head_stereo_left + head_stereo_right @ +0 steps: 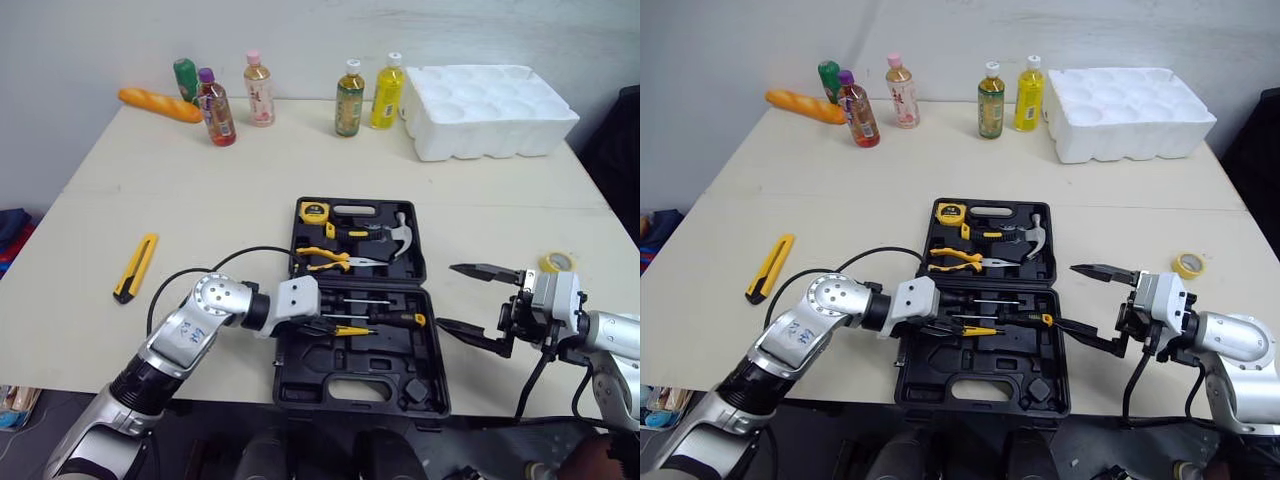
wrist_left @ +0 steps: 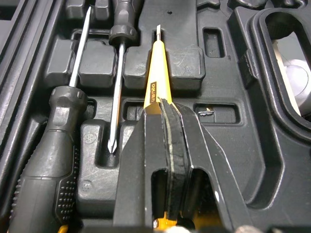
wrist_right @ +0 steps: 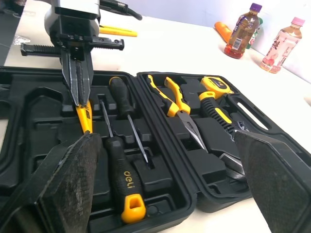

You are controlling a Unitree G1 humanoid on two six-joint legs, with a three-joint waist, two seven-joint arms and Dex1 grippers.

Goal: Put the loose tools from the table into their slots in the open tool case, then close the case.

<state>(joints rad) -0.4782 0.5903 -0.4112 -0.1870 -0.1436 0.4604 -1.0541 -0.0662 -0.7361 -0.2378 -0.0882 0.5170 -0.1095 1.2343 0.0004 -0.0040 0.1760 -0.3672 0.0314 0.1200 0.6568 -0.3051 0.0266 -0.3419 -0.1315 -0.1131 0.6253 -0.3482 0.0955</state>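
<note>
The black tool case (image 1: 360, 392) lies open at the table's front edge, holding a tape measure (image 1: 314, 211), pliers (image 1: 325, 260), a hammer (image 1: 400, 235) and black screwdrivers (image 3: 122, 170). My left gripper (image 1: 330, 325) is low over the case's near half, shut on a slim yellow screwdriver (image 2: 156, 73) that lies along a slot beside the black ones. My right gripper (image 1: 470, 300) hovers just right of the case, open, with nothing between its fingers. A yellow utility knife (image 1: 136, 266) lies loose on the table to the left. A yellow tape roll (image 1: 557, 262) sits at the right.
Several drink bottles (image 1: 350, 98) and a bread roll (image 1: 160, 104) stand along the table's far edge. A white foam tray (image 1: 490, 110) is at the far right. A black cable (image 1: 230, 262) loops over the table by my left arm.
</note>
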